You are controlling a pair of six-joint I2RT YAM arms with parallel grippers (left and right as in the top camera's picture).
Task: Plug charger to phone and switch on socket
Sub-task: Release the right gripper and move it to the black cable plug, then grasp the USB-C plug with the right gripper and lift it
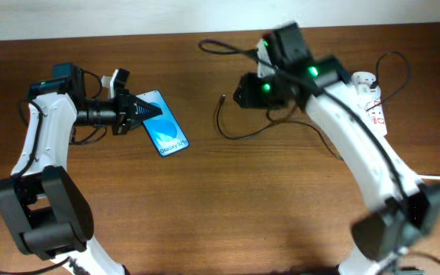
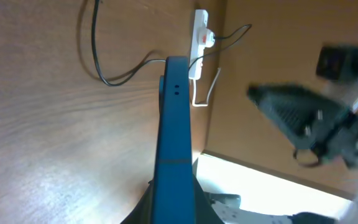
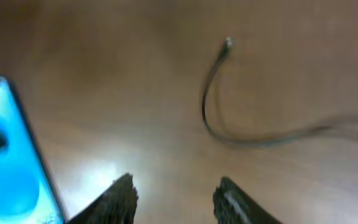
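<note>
Left gripper point(image 1: 148, 111): jaws clenched on the phone point(image 1: 166, 126) at 10 o'clock, probably to steady it for insertion. Right gripper point(image 3: 176, 186): jaws released and empty, aimed at the charger point(image 3: 204, 112), whose connector tip lies loose near 12 o'clock. Socket point(image 1: 369, 95) at 2 o'clock. Bench point(image 1: 228, 206): brown wood grain, with a pale strip beyond the far edge.

overhead: straight down, far | left wrist: close along phone point(image 2: 174, 155) edge | right wrist: low over table point(image 3: 166, 62) | all share phone

Brown wood-grain table point(image 1: 228, 206)
</note>
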